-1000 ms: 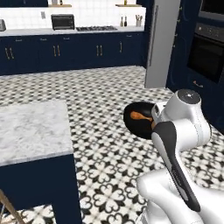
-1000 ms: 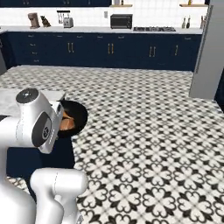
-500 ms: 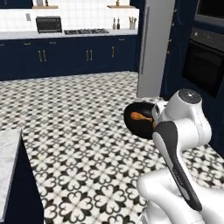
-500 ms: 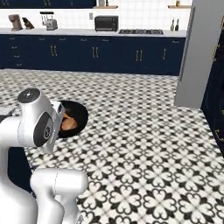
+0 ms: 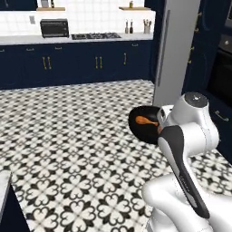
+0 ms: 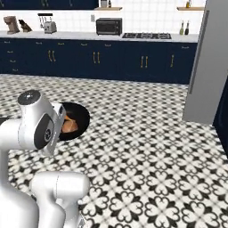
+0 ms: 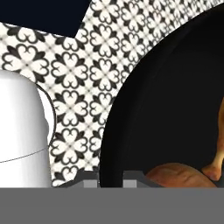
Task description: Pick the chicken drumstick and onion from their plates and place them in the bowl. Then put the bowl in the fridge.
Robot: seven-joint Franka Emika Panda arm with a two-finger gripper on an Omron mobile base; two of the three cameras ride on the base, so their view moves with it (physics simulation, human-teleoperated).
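My gripper (image 7: 111, 179) is shut on the near rim of the black bowl (image 7: 175, 100), which it holds in the air over the patterned floor. The round onion (image 7: 179, 176) lies in the bowl by the fingertips, and the thin bone end of the chicken drumstick (image 7: 217, 157) shows beside it. From the left base view the bowl (image 5: 141, 129) hangs in front of the white arm with the drumstick (image 5: 146, 121) inside. In the right base view the bowl (image 6: 79, 116) peeks out beside the arm's wrist. The grey fridge (image 5: 179, 50) stands well beyond the bowl, its door shut; it also rises at the right (image 6: 209, 62).
Dark blue cabinets (image 5: 68, 63) with a white countertop, a microwave (image 5: 54, 28) and a stove top (image 5: 95, 35) line the far wall. A dark oven wall (image 5: 224, 68) stands right of the fridge. A marble counter corner (image 5: 2, 190) sits at the lower left. Open patterned floor (image 6: 147, 133) lies ahead.
The whole picture has shifted as the base moves: the marble counter has slid out to the left and the fridge has come closer. The bowl stays held in the gripper.
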